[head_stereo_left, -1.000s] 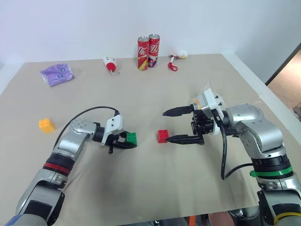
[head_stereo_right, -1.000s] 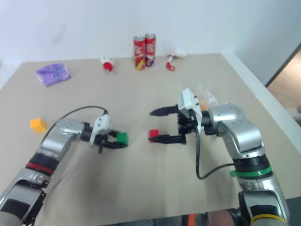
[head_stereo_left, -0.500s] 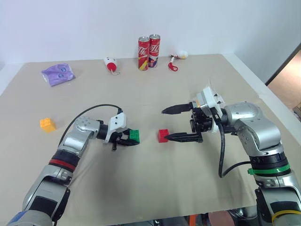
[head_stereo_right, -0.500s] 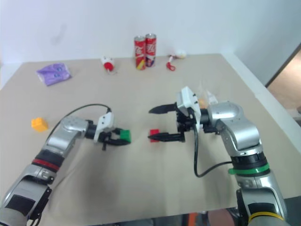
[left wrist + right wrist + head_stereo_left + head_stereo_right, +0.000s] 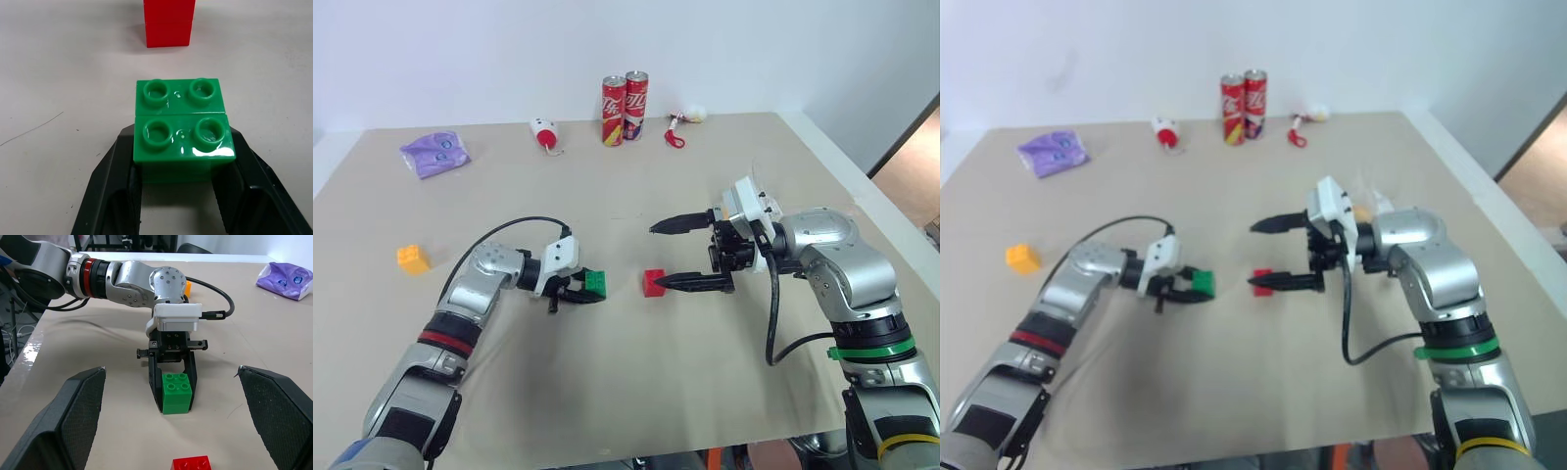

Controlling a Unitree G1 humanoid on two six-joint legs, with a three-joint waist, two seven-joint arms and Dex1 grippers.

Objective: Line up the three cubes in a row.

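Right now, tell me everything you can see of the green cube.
The green cube is a glossy plastic building block with four round studs on top, studs facing up and level. It appears to sit on the tan table, clamped from both sides between the black fingers of the left gripper. The red cube sits a short gap away, not touching it, between it and the open right gripper.

We took it for a robot test lab: a bare beige table (image 5: 724,411) stood against a plain white wall (image 5: 460,59), with black equipment frames and loose cables (image 5: 12,340) past its edge, and odd props like two soda cans (image 5: 624,108) at its far edge.
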